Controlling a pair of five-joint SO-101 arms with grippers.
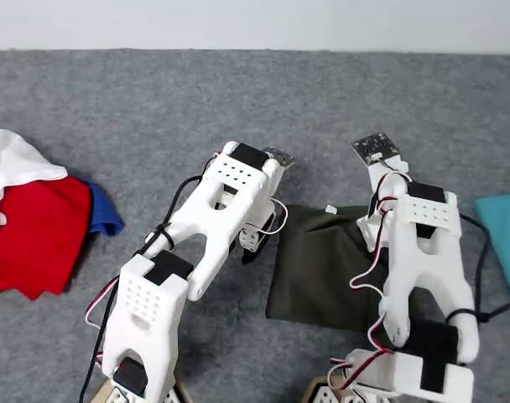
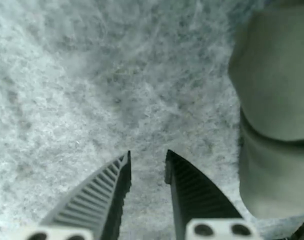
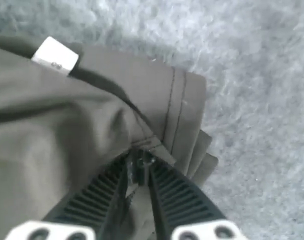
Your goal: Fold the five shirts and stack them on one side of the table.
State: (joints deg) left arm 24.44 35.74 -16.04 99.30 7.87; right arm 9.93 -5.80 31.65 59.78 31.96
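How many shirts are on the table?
5: a white shirt, red shirt and blue shirt heaped at the left, an olive shirt in the middle, a teal shirt at the right edge. Others may be hidden underneath.

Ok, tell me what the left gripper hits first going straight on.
Most likely the bare grey table cover; the left gripper points at it, with the olive shirt off to the side.
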